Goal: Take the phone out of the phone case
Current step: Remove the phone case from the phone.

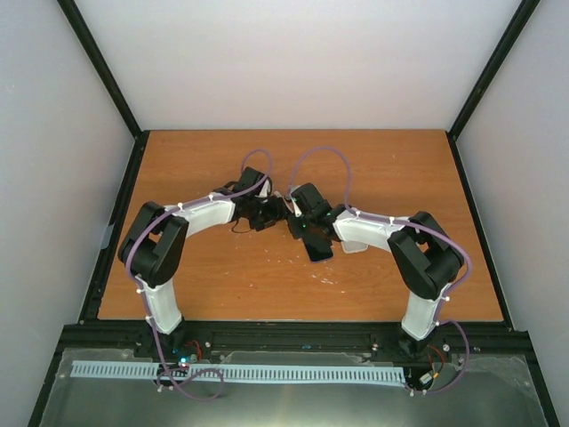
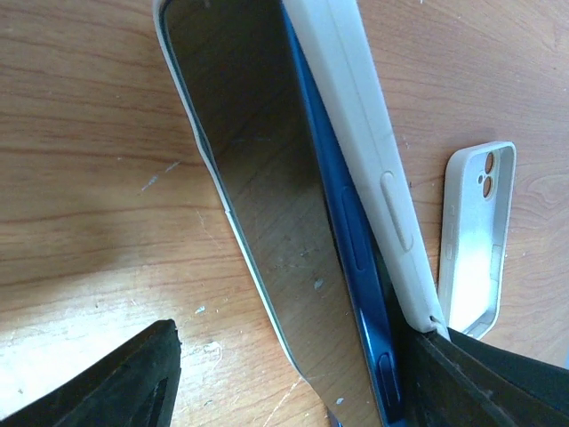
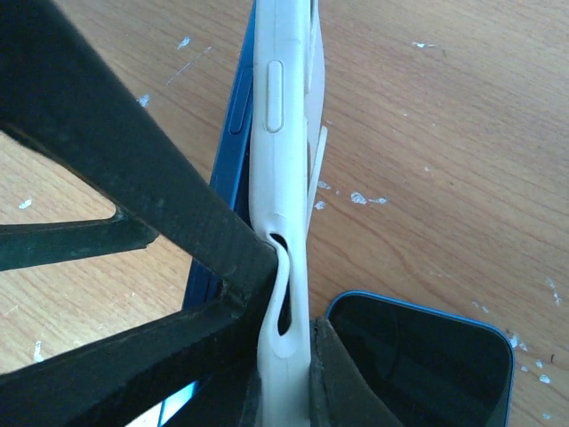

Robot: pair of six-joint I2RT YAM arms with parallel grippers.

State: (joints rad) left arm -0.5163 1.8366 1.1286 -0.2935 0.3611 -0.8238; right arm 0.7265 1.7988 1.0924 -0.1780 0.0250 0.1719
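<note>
In the left wrist view, a phone (image 2: 267,205) with a dark screen and a blue edge stands on its side. It is partly peeled out of a white phone case (image 2: 356,133). My left gripper (image 2: 298,342) is open and straddles the phone's near end. Its right finger (image 2: 480,382) rests against the case and blue edge, while the left finger (image 2: 116,382) stays apart from the screen. My right gripper (image 3: 293,302) is shut on the white case's (image 3: 280,133) rim, which is squeezed and buckled. The blue phone edge (image 3: 236,116) shows beside it. Both grippers (image 1: 277,212) (image 1: 298,222) meet mid-table.
A second dark phone (image 1: 318,247) with a blue rim (image 3: 418,365) lies flat on the wooden table (image 1: 222,285) under the right arm. An empty white case (image 2: 480,240) with camera holes lies beside it (image 1: 354,246). Black frame rails (image 1: 293,331) border the table.
</note>
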